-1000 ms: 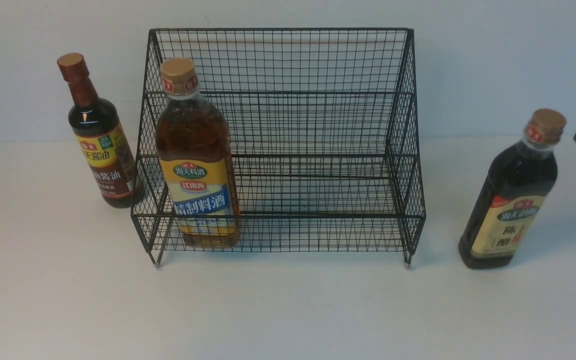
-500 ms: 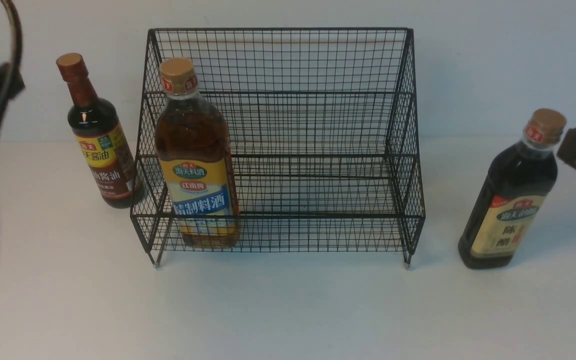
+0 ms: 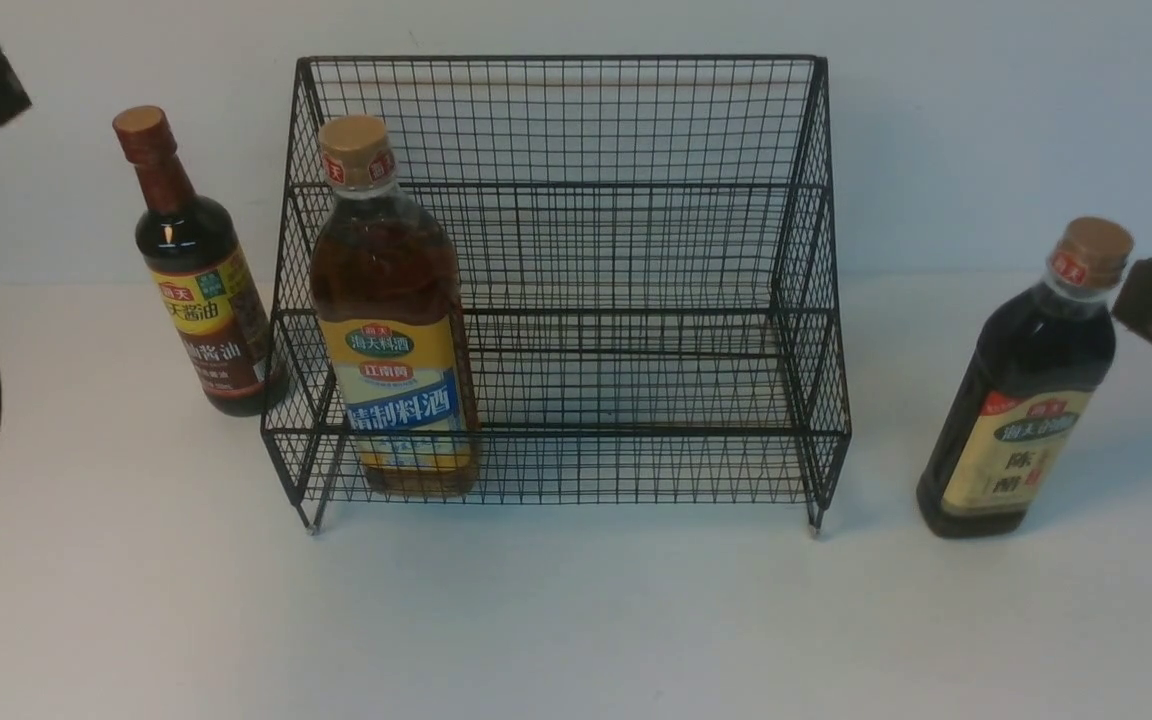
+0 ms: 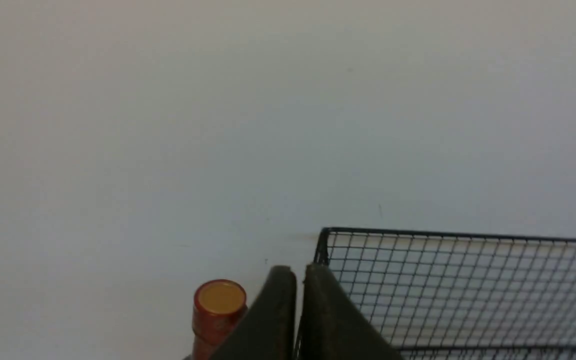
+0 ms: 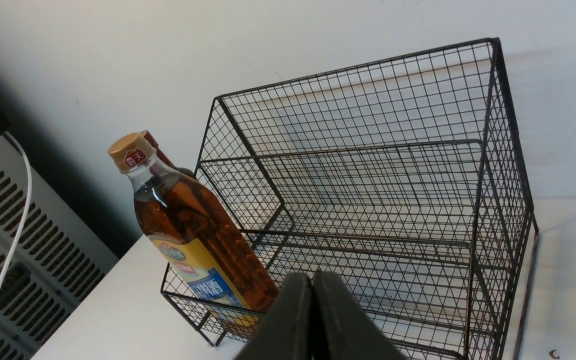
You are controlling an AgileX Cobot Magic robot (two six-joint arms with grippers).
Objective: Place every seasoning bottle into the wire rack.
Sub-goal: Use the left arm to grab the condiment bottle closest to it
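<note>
Amber seasoning bottle (image 3: 391,330) is the only one in the wire rack (image 3: 636,130), upright on the lower tier at the end toward the left jaws. Slim brown bottle (image 3: 198,290) stands on the tabletop (image 3: 576,620) between rack and left jaws; that wrist cam catches only its cap. Near-black bottle (image 3: 1021,400) is outside too, neck just beside the right jaws, mostly cut off in their wrist cam. Both jaws pinched together, empty, barely in frame up front.
</note>
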